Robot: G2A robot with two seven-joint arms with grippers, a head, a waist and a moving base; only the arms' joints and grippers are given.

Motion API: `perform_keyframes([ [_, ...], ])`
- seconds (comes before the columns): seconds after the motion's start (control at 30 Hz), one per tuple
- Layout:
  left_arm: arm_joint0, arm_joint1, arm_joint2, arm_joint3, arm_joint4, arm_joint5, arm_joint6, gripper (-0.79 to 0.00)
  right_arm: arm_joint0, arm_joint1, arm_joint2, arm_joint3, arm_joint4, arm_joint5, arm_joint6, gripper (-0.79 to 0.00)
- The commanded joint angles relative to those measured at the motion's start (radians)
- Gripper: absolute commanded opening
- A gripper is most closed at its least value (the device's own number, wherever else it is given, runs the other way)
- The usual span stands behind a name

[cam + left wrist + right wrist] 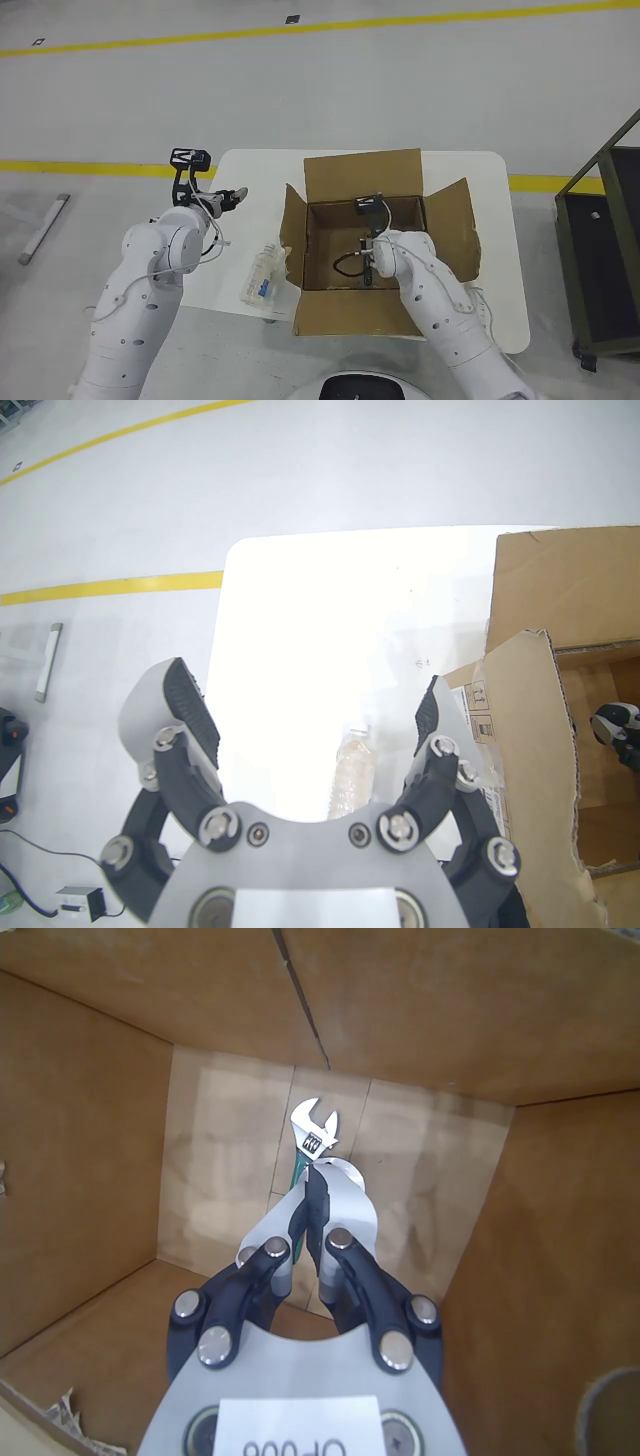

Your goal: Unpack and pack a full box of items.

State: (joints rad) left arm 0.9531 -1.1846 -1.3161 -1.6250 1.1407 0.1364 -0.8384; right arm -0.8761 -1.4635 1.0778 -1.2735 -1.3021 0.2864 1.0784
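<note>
The right gripper (312, 1180) is down inside the open brown cardboard box (362, 175), its fingers closed on nothing, above the green handle of a steel adjustable wrench (315, 1130). The wrench's long axis runs almost in line with the fingers. The handle passes back beneath the fingers and the head sticks out just beyond the fingertips, pointing toward the box's far wall. Whether the tool rests on the cardboard floor or is clear of it cannot be told. With box walls on every side of the gripper, the coming move looks to be opening the fingers and reaching down to the handle.

The left gripper (310, 700) hangs empty with its fingers spread wide above the white tabletop (250, 170), outside the box on its left side and well apart from the wrench. A clear plastic bottle (263, 278) lies on its side on the tabletop just beside the box's left wall, below that gripper, and reads as an item already unpacked. The right arm is plainly the nearer one to the wrench.
</note>
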Motion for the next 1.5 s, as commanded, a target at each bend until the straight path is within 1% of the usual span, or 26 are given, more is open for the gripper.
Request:
perform_keyframes([
  [0.0, 0.000, 0.000, 0.000, 0.000, 0.000, 0.000, 0.000, 0.000, -0.001, 0.000, 0.000, -0.001, -0.001, 0.000, 0.000, -0.785],
  [0.17, 0.000, 0.000, 0.000, 0.000, 0.000, 0.000, 0.000, 0.000, -0.001, 0.000, 0.000, -0.001, -0.001, 0.000, 0.000, -0.785],
  [0.23, 0.000, 0.000, 0.000, 0.000, 0.000, 0.000, 0.000, 0.000, -0.011, 0.002, -0.002, 0.004, -0.023, 0.002, -0.022, -0.785],
  [0.3, 0.000, 0.000, 0.000, 0.000, 0.000, 0.000, 0.000, 0.000, -0.006, 0.002, -0.025, 0.006, -0.084, -0.004, -0.003, -0.785],
  [0.33, 0.000, 0.000, 0.000, 0.000, 0.000, 0.000, 0.000, 0.000, -0.002, 0.000, -0.032, 0.006, -0.106, 0.012, 0.010, -0.785],
  [0.47, 0.000, 0.000, 0.000, 0.000, 0.000, 0.000, 0.000, 0.000, 0.040, -0.013, -0.082, 0.028, -0.162, 0.028, 0.110, -0.785],
  [0.5, 0.000, 0.000, 0.000, 0.000, 0.000, 0.000, 0.000, 0.000, 0.051, -0.019, -0.098, 0.033, -0.171, 0.031, 0.118, -0.785],
  [0.57, 0.000, 0.000, 0.000, 0.000, 0.000, 0.000, 0.000, 0.000, 0.075, -0.030, -0.126, 0.056, -0.170, 0.025, 0.155, -0.785],
  [0.63, 0.000, 0.000, 0.000, 0.000, 0.000, 0.000, 0.000, 0.000, 0.100, -0.040, -0.142, 0.088, -0.171, 0.033, 0.167, -0.742],
  [0.67, 0.000, 0.000, 0.000, 0.000, 0.000, 0.000, 0.000, 0.000, 0.112, -0.045, -0.148, 0.106, -0.168, 0.037, 0.170, -0.736],
  [0.77, 0.000, 0.000, 0.000, 0.000, 0.000, 0.000, 0.000, 0.000, 0.141, -0.057, -0.148, 0.159, -0.141, 0.053, 0.163, -0.748],
  [0.8, 0.000, 0.000, 0.000, 0.000, 0.000, 0.000, 0.000, 0.000, 0.148, -0.060, -0.147, 0.175, -0.133, 0.055, 0.159, -0.739],
  [0.83, 0.000, 0.000, 0.000, 0.000, 0.000, 0.000, 0.000, 0.000, 0.156, -0.062, -0.148, 0.195, -0.133, 0.051, 0.158, -0.705],
  [0.87, 0.000, 0.000, 0.000, 0.000, 0.000, 0.000, 0.000, 0.000, 0.164, -0.065, -0.148, 0.213, -0.130, 0.049, 0.160, -0.603],
  [0.93, 0.000, 0.000, 0.000, 0.000, 0.000, 0.000, 0.000, 0.000, 0.180, -0.070, -0.148, 0.241, -0.122, 0.043, 0.160, -0.594],
  [1.17, 0.000, 0.000, 0.000, 0.000, 0.000, 0.000, 0.000, 0.000, 0.201, -0.083, -0.145, 0.292, -0.102, 0.024, 0.159, -0.453],
  [1.47, 0.000, 0.000, 0.000, 0.000, 0.000, 0.000, 0.000, 0.000, 0.211, -0.093, -0.135, 0.355, -0.100, 0.018, 0.148, -0.453],
])
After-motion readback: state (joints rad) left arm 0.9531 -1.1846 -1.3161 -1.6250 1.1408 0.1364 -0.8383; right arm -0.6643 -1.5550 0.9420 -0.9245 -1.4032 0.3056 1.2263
